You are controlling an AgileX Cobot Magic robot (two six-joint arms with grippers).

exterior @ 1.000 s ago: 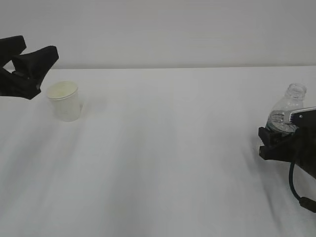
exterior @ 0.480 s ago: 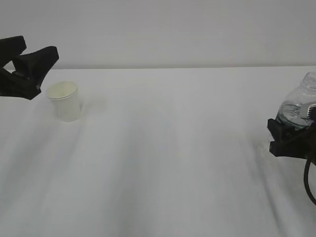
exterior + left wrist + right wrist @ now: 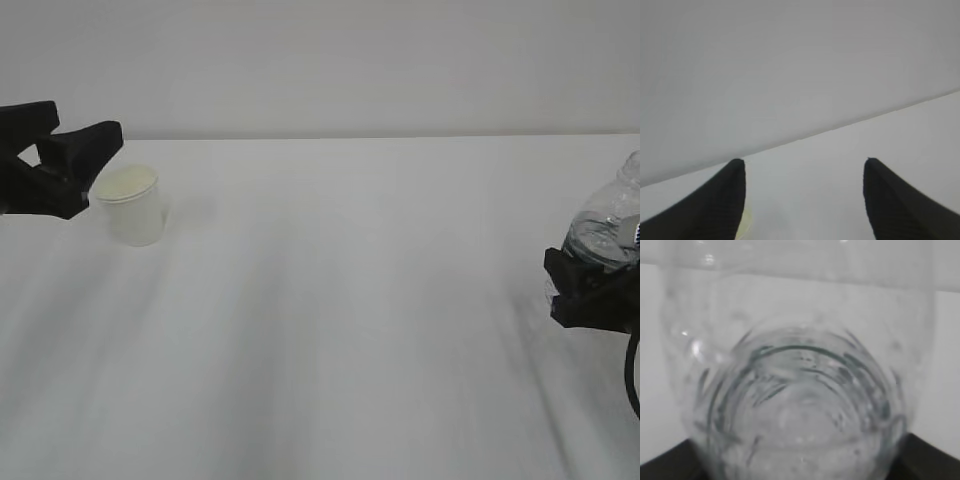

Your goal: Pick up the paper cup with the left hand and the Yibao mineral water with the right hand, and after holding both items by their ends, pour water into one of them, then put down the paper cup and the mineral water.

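1. The left hand (image 3: 75, 160) hovers at the far left with its 2 prongs spread apart and nothing between them; the paper cup (image 3: 131, 204) stands upright on the white table (image 3: 340, 320) just right of it, untouched.
2. The right hand (image 3: 590, 290) at the right edge is clamped around the lower body of the Yibao mineral water (image 3: 606, 228), which looks raised and tilted, its neck cut off by the frame.
3. Risk: the bottle is capless, so further tilt this far from the cup would likely spill water onto the table.
4. Risk: a prong meeting the cup's rim could tip or crush so light a thing.
5. Nothing else is visible on the table; no obstacle lies between cup and bottle.
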